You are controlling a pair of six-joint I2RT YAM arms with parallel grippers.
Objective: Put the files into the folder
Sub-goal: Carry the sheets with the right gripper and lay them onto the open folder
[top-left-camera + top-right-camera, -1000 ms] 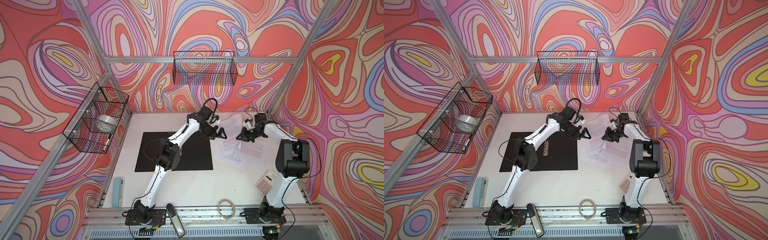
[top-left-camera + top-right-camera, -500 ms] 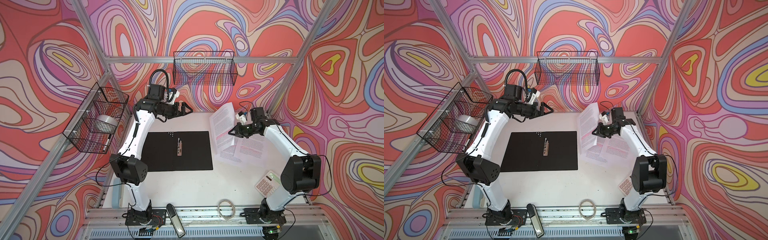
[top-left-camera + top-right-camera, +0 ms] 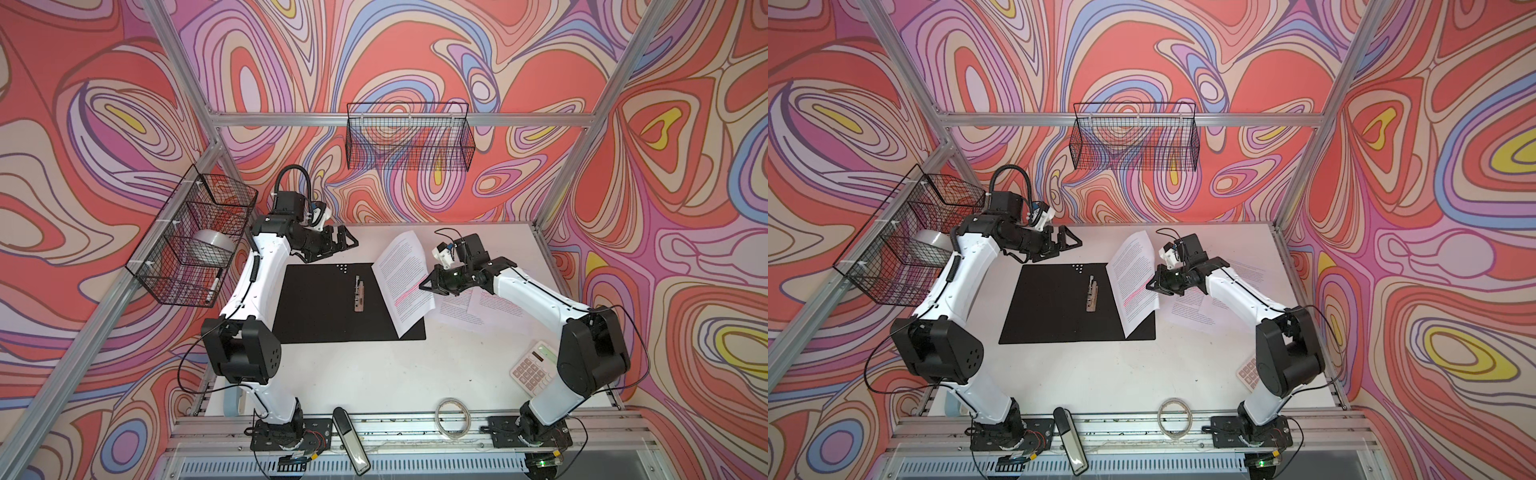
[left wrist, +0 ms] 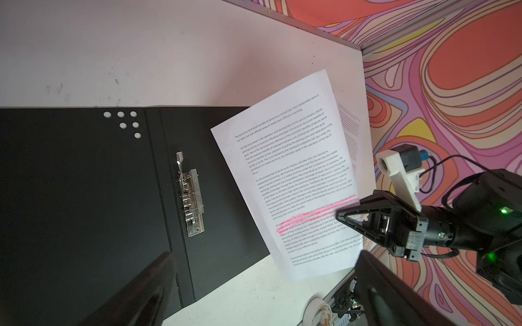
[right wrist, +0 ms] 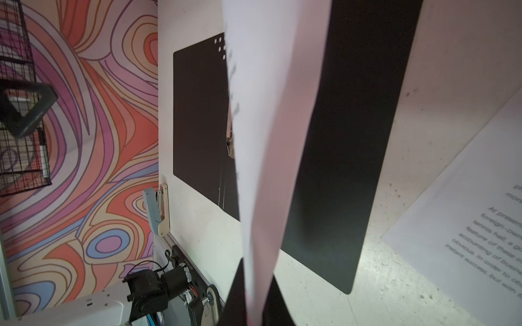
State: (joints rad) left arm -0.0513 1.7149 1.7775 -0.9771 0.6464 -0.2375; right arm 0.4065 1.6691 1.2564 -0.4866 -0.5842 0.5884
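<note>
the folder is laid open and flat on the white worktop, black inside facing up. its metal clip is seen beside the spine, and six small white dots near the far edge. one printed sheet is held lifted off the worktop and steeply tilted by the right end effector. its jaws are clamped together on the sheet's right edge, at the end of the pink highlighted line. in both top views the printed sheet is seen overlapping the folder's right-hand panel, its near corner over the black surface; whether that corner touches cannot be told. the other sheets are seen lying flat on the worktop just right of the folder, partly under the right arm. the left end effector is held raised above the worktop near the folder's far edge, jaws wide apart and clear of the folder. a calculator is placed near the right arm's base.
</note>
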